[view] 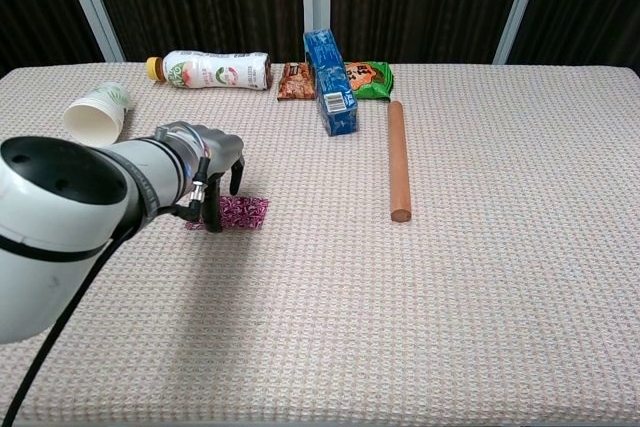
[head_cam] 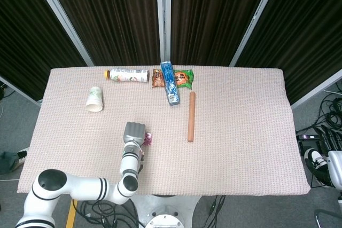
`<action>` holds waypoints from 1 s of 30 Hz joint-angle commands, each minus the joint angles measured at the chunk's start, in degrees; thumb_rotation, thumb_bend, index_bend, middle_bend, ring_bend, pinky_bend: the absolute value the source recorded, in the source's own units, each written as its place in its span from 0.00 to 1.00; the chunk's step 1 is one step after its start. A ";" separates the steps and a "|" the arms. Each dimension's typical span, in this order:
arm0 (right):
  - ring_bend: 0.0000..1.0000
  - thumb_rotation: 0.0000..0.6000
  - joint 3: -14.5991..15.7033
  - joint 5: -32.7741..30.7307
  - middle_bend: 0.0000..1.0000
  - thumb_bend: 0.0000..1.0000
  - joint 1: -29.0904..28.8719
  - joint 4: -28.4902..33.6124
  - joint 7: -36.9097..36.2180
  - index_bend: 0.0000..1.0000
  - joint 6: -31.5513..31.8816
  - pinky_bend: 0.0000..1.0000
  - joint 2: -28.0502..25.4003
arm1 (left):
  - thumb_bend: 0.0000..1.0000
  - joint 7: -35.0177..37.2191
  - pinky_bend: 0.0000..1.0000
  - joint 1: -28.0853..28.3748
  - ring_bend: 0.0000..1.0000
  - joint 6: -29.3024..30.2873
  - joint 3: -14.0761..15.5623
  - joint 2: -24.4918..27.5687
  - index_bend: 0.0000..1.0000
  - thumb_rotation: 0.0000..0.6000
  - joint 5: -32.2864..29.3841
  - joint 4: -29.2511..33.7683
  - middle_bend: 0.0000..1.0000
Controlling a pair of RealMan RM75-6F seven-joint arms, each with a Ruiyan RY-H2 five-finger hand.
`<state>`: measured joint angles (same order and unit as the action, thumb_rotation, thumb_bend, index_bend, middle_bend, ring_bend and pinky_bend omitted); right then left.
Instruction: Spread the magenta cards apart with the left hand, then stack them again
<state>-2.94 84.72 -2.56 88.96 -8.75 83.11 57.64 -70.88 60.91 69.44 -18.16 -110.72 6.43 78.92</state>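
My left hand (view: pixel 205 169) is palm down over the magenta cards (view: pixel 238 212), fingertips (view: pixel 212 213) curled onto their left end, pressing them to the bench (view: pixel 480 277) rather than lifting. The cards sit in the front-left part of the bench, well apart from the wooden rod (view: pixel 398 159) and the paper cup (view: pixel 97 112). Can see my right hand only partly, at the far right edge of the head view.

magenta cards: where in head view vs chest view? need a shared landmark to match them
Head view: magenta cards lower left of centre, peeking out right of the left hand.
Chest view: magenta cards left of centre, under the left hand's fingertips.
Shared landmark: wooden rod, to the cards' right in both.
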 commanded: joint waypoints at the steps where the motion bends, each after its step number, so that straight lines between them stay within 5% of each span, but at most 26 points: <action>1: 0.00 0.90 -0.01 0.01 0.02 0.24 0.03 -0.01 -0.04 0.04 0.05 0.00 -0.01 | 0.25 0.02 0.89 -0.05 0.82 -0.04 -0.03 0.09 0.38 1.00 0.10 0.09 0.81; 8: 0.00 0.91 -0.11 0.07 0.02 0.24 -0.22 -0.04 -0.09 0.04 -0.21 0.00 0.09 | 0.25 5.37 0.89 -2.36 0.80 0.44 -0.26 4.98 0.29 1.00 6.59 6.27 0.79; 14: 0.00 0.90 -0.22 0.36 0.02 0.24 -0.66 -0.27 -0.45 0.04 -0.53 0.00 0.42 | 0.25 14.62 0.78 -7.22 0.63 0.61 1.86 13.37 0.28 1.00 18.62 12.70 0.67; 22: 0.00 0.90 -0.27 0.03 0.02 0.24 -0.48 -1.17 -1.66 0.04 -0.44 0.00 0.82 | 0.25 33.51 0.52 -17.99 0.39 5.57 10.06 22.12 0.28 1.00 41.86 11.41 0.50; 30: 0.00 0.91 -0.18 0.37 0.02 0.24 -0.57 -2.11 -2.68 0.04 -0.48 0.00 1.39 | 0.25 45.76 0.38 -27.97 0.27 10.43 17.84 31.00 0.28 1.00 55.23 10.68 0.38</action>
<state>-3.15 85.01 -3.11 86.90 -11.39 82.62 58.98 -28.11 35.86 77.57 -3.10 -82.47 58.38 89.72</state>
